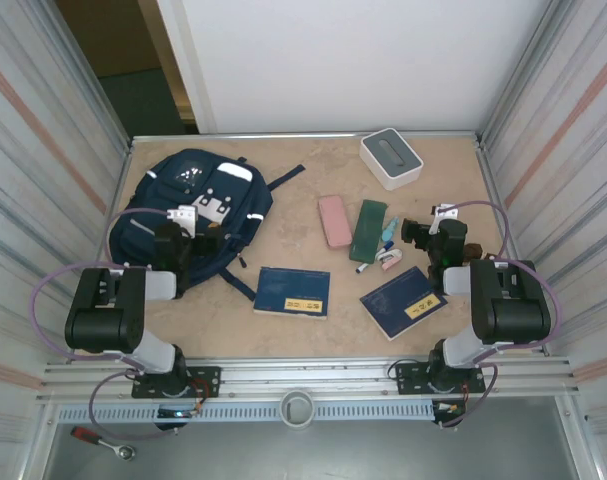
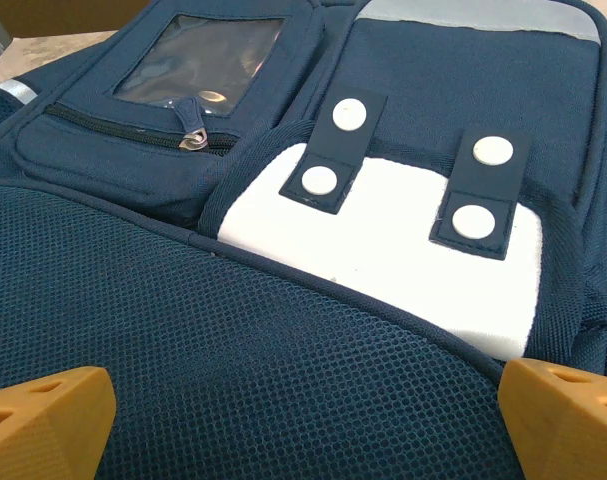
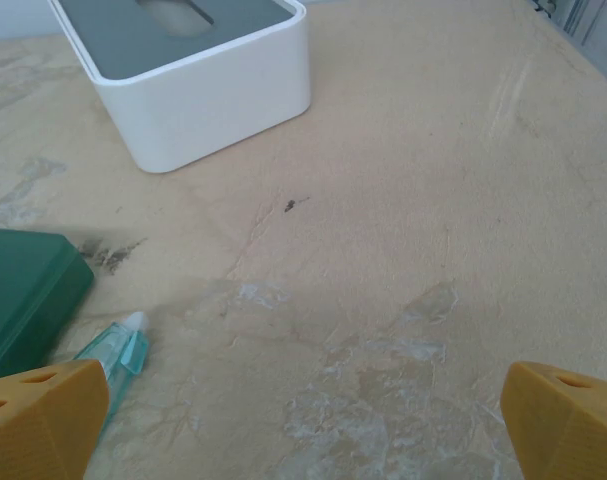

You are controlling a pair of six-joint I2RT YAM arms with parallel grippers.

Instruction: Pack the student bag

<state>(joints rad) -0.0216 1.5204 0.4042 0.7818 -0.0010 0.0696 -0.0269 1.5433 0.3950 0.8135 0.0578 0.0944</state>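
Cloth of the student bag (image 2: 283, 340) looks limp; we'd perhaps pinch its zipper pull (image 2: 193, 137), upper left; left gripper (image 2: 303, 415) and right gripper (image 3: 303, 420) gape.

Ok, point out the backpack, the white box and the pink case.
backpack (image 1: 178, 182), top external view, upper navy panel.
white box (image 1: 391, 157), top external view, grey top face.
pink case (image 1: 334, 220), top external view, its middle.

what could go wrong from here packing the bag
The student bag lies flat with its pocket zip closed, so the open left gripper may just snag fabric. The open right gripper could knock away the teal tube lying beside the green case.
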